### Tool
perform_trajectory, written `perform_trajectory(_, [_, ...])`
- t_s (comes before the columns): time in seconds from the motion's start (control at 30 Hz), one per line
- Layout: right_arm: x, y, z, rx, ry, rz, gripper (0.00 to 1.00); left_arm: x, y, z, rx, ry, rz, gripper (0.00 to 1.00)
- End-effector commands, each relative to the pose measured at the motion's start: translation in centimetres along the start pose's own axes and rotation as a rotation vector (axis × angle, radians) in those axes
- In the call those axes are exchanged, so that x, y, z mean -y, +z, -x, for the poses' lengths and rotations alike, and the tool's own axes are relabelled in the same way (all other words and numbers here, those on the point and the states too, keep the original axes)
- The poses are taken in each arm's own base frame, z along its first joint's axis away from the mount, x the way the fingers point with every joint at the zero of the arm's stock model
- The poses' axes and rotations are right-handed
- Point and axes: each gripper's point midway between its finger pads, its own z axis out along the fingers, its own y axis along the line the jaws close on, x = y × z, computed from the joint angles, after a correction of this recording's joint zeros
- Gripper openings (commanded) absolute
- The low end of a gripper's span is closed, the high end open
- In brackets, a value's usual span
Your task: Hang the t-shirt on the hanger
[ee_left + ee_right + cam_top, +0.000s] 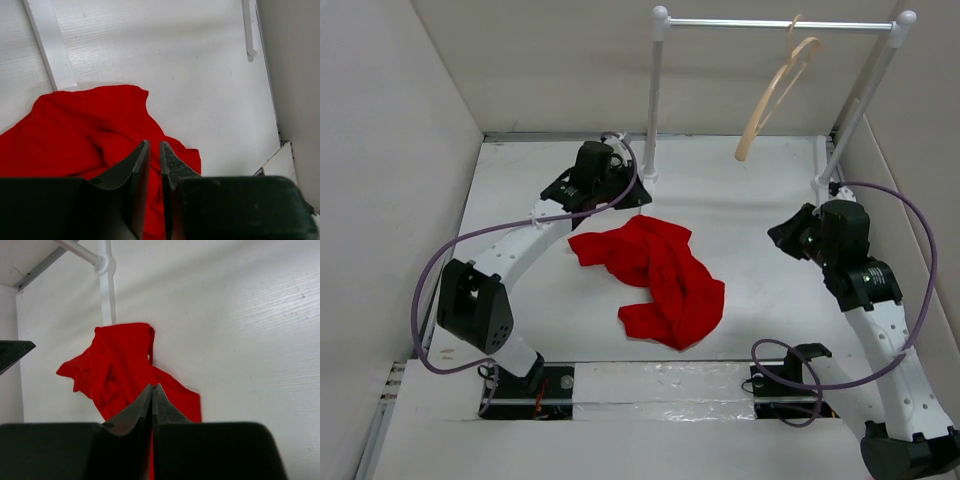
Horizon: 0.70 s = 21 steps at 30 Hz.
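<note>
Lying crumpled near mid-table: t-shirt (pixel 655 275), red, bunched in an uneven heap on the white table (pixel 750 200), with no part of it on the hanger.

Hanger (pixel 778 90): pale wood, hooked over the right half of the rail (pixel 720 22) at the far edge, hanging tilted, well apart from the t-shirt.

Left gripper (pixel 153 146): in the air well above the table, beyond the t-shirt's far edge, near the rail's left post. Fingers (pixel 137 170) are drawn almost together with only a thin slit between them, and nothing is clamped. Red cloth fills the wrist view below them; they do not touch it.

Right gripper (pixel 152 387): at the table's right side, near the right post, apart from the t-shirt. Fingertips are pressed together and empty, pointing toward the cloth.
</note>
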Motion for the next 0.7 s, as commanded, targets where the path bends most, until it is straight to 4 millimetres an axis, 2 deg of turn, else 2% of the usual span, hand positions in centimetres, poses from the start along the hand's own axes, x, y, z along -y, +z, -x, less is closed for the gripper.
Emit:
perform_trajectory(0.0, [0.3,-0.5,-0.7,-0.023,0.004,0.011,0.0,1.9,-0.3,1.3,0.024,0.01,-0.065,0.11])
perform_trajectory(0.1, [1.1,-0.1,-2.5,-0.063,0.016,0.01,0.0,2.1,-0.5,1.0,0.039,0.026,-0.078,0.07])
perform_trajectory(0.17, [1.5,0.3,-3.3,-0.076,0.028,0.007,0.0,1.4,0.2,-0.3,0.025,0.039,-0.031,0.0])
perform_trajectory(0.23, [2.4,1.0,-4.7,-0.106,0.049,-0.007,0.0,0.6,1.0,-1.7,-0.024,0.083,0.041,0.0])
perform_trajectory(0.27, [2.8,1.2,-5.3,-0.125,0.055,-0.019,0.0,1.3,1.3,-3.1,-0.058,0.116,0.053,0.0])
perform_trajectory(0.3, [3.5,1.6,-6.5,-0.156,0.066,-0.038,0.0,1.0,1.3,-4.2,-0.087,0.134,0.085,0.0])
perform_trajectory(0.37, [3.7,2.1,-7.3,-0.184,0.078,-0.036,0.0,-0.4,1.1,-5.2,-0.096,0.148,0.151,0.0])
perform_trajectory(0.4, [3.7,2.3,-7.5,-0.194,0.09,-0.034,0.0,-0.9,0.7,-5.7,-0.108,0.14,0.17,0.06])
perform_trajectory(0.43, [4.0,2.7,-8.0,-0.202,0.104,-0.04,0.02,-2.0,0.6,-7.0,-0.137,0.131,0.2,0.13])
perform_trajectory(0.47, [4.4,3.2,-8.6,-0.225,0.119,-0.058,0.08,-3.0,0.3,-7.3,-0.145,0.11,0.223,0.18])
perform_trajectory(0.5, [4.8,3.6,-9.1,-0.239,0.142,-0.075,0.14,-3.8,-0.1,-7.4,-0.148,0.091,0.243,0.27])
perform_trajectory(0.53, [5.5,4.0,-10.1,-0.264,0.15,-0.095,0.28,-4.7,-0.3,-8.8,-0.18,0.082,0.26,0.31])
perform_trajectory(0.6, [6.1,5.0,-11.5,-0.315,0.162,-0.11,0.39,-5.8,-0.8,-10.0,-0.219,0.051,0.283,0.38])
perform_trajectory(0.63, [6.1,5.5,-11.8,-0.325,0.158,-0.1,0.48,-7.0,-1.1,-11.0,-0.244,0.038,0.312,0.4])
perform_trajectory(0.67, [6.4,5.9,-12.6,-0.347,0.17,-0.103,0.5,-7.4,-1.3,-11.6,-0.256,0.032,0.328,0.4])
